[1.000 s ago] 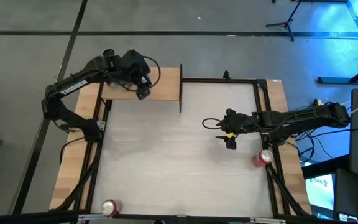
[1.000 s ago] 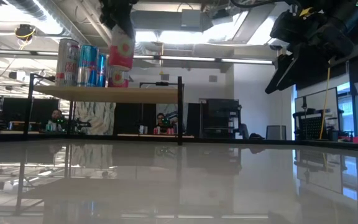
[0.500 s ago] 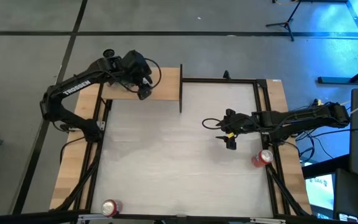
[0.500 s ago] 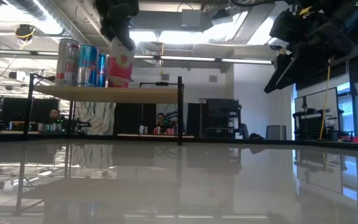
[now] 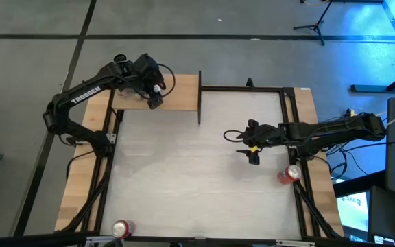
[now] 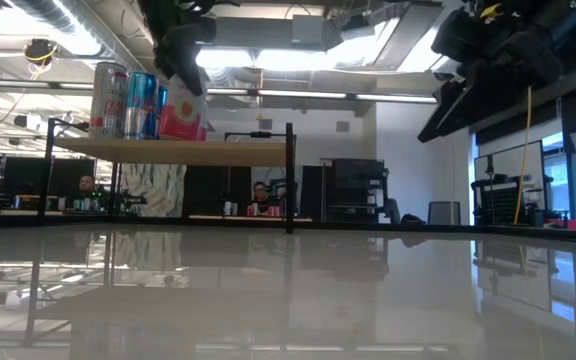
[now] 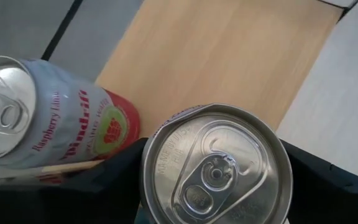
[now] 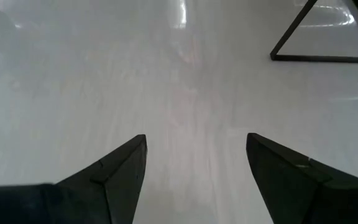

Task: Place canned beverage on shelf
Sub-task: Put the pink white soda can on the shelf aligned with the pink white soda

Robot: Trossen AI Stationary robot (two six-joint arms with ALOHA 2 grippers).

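Observation:
The shelf [image 5: 180, 92] is a tan wooden board at the table's far left corner, raised on a black frame [image 6: 290, 175]. Along its left end stand a silver-and-red can [image 6: 109, 100] and a blue can [image 6: 141, 105]. My left gripper [image 5: 154, 96] is over the shelf, shut on a pink-and-white canned beverage [image 6: 182, 112] just right of those cans. In the left wrist view the held can's silver top [image 7: 216, 165] sits beside the silver-and-red can [image 7: 48, 124]. My right gripper [image 5: 252, 149] hangs open over the table's right half, with nothing between its fingers [image 8: 120, 168]. My left gripper pinches the can's side wall just below its top rim [image 7: 151, 155] between its two fingers [image 7: 114, 171]. The fingers come from above, slanting down. The can is tilted, and its lower end [image 6: 180, 133] is at the level of the shelf board; whether it touches the board I cannot tell.
A red can [image 5: 290, 173] stands on the white tabletop near its right edge and another [image 5: 121, 228] near the front left corner. A black post [image 5: 199, 103] marks the shelf's right end. The middle of the tabletop [image 5: 184, 171] is bare.
My left gripper has gone down toward the shelf with the can and a little toward the cans standing at the shelf's left end. The can, which hung well above the board, is now down at board level and more tilted.

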